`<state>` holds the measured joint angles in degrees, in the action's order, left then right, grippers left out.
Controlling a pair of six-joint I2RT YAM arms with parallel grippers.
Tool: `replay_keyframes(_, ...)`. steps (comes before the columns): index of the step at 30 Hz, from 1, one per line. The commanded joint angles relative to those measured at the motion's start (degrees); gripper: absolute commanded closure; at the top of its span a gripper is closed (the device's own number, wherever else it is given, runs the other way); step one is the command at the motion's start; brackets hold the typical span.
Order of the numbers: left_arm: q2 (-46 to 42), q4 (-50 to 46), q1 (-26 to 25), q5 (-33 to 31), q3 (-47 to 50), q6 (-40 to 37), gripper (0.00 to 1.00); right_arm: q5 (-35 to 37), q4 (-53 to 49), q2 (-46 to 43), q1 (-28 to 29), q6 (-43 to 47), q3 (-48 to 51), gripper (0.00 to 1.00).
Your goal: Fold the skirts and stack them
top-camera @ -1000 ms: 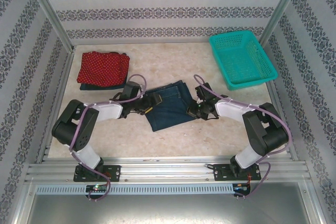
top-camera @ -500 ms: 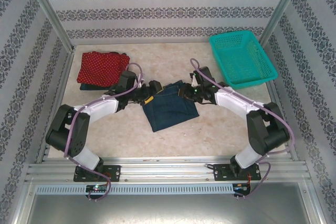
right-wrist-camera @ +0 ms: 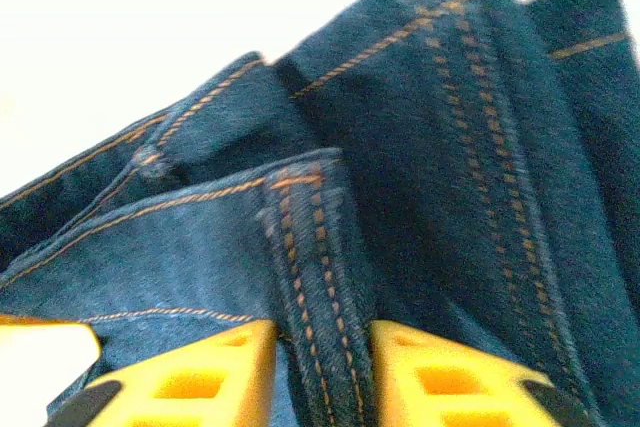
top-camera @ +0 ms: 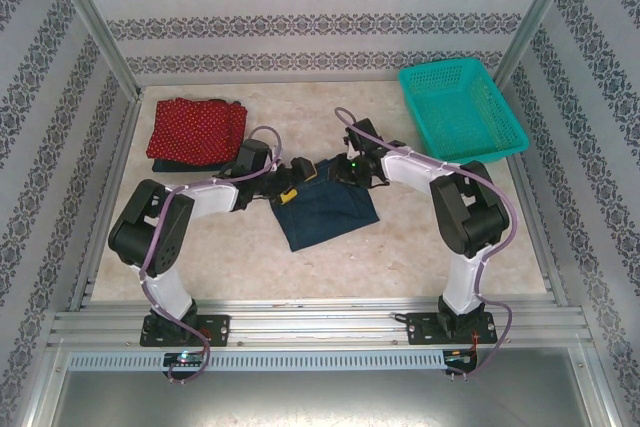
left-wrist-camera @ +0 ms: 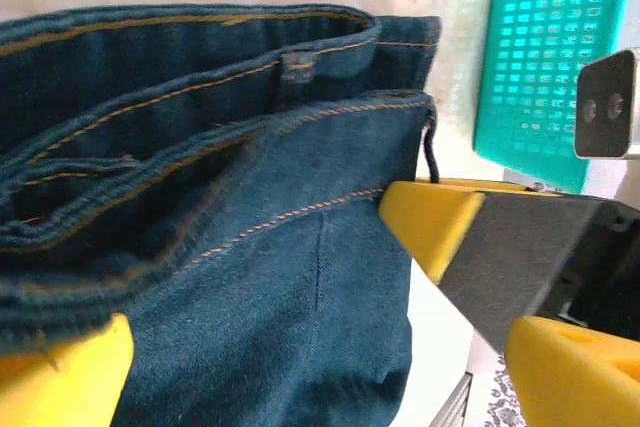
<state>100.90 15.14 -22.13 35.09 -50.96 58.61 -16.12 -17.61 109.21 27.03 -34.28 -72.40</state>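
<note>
A dark blue denim skirt [top-camera: 328, 212] lies folded at mid-table. My left gripper [top-camera: 291, 180] is at its far left corner. In the left wrist view its yellow fingers [left-wrist-camera: 62, 379] stand wide apart, open, with bunched denim [left-wrist-camera: 250, 247] between them. My right gripper [top-camera: 346, 171] is at the skirt's far right corner, partly open and closing on a stitched fold of denim [right-wrist-camera: 320, 247] that shows between its pads [right-wrist-camera: 200, 377]. The two grippers almost face each other. The red skirt with white dots [top-camera: 195, 127] lies folded at the back left on a dark skirt [top-camera: 165, 162].
A teal mesh basket [top-camera: 462, 112] sits at the back right, also behind the denim in the left wrist view [left-wrist-camera: 540, 47]. The right arm's fingertip [left-wrist-camera: 430, 227] and camera housing [left-wrist-camera: 605, 107] are close to my left gripper. Patterned walls and metal posts enclose the table.
Both grippers moved from the skirt's sides up to its far edge and closer together. The right arm swung left, away from the basket side. The skirt has barely shifted.
</note>
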Motion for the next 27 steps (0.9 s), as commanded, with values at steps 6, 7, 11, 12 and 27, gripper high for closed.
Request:
replay_keyframes(6, 2.71, -4.09, -0.09, -5.51, 3.77, 1.33, 0.01, 5.98, 2.14, -1.79, 6.53, 14.81, -6.52, 0.91)
replay_keyframes(7, 2.21, -4.67, 0.07, -6.01, 4.16, 1.2, 0.0, 9.26, 1.36, -1.67, 7.23, 15.73, -6.65, 0.91)
replay_keyframes(11, -0.18, -10.0, 0.95, -9.3, 5.44, 0.06, 0.0, 31.97, -7.73, 1.32, 7.53, 11.72, -8.31, 0.87)
replay_keyframes(12, -0.67, -12.06, 1.18, -10.25, 5.68, -0.44, 0.0, 35.6, -9.71, 1.97, 7.12, 11.2, -8.67, 0.82)
replay_keyframes(27, -12.34, -19.44, 0.72, -4.09, -3.28, -5.53, 0.0, -3.93, -3.52, -13.06, -4.58, -1.45, 7.15, 0.65)
